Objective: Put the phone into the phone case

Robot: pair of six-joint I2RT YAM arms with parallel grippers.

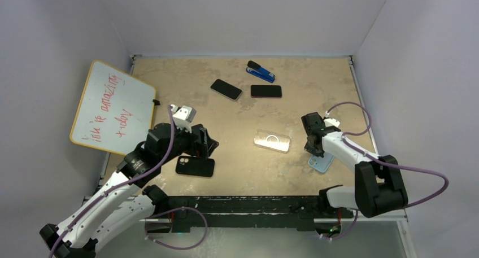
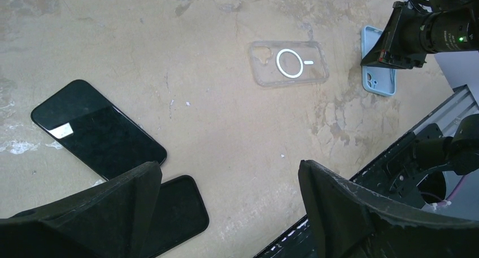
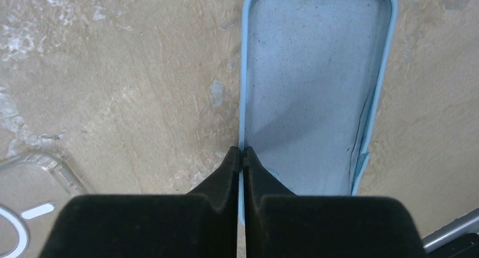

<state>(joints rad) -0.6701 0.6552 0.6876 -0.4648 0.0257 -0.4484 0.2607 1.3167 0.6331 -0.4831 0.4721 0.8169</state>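
- Top view: your right claw [image 1: 314,151] is down on the soft light-blue phone case [image 1: 322,164] near the right front corner of the table [image 1: 316,77].
- Your left claw [image 1: 208,143] hovers at the near left, just beside a matte black phone-shaped slab [image 1: 195,166] (case or face-down phone, I cannot tell).
- A plain black phone [image 1: 226,89], a red-edged black phone [image 1: 265,91] and a blue stapler [image 1: 260,71] lie close together at the far side.
- The wood-framed whiteboard [image 1: 113,108] on the left carries red handwriting. "Amazing" and "today" seem to be in it, and the rest is too loose to read.
- Left wrist view: the left claw gapes wide and holds nothing. A glossy black phone [image 2: 96,128], screen up, lies just beyond its left finger.
- Farther out sits a clear plastic phone case with a white ring [image 2: 288,63], near the blue one. No brand is legible on either.
- Right wrist view: the right claw's fingers are pinched all but closed across one long side wall of the blue case. It lies open side up and empty.
- My judgement is that you are gripping the case and no phone is picked up yet.
- Next, lower the left claw over the glossy phone and close across its long edges. Then carry it over and seat it square in the case. Expect a thin phone lying flat on the table to be awkward to grip.
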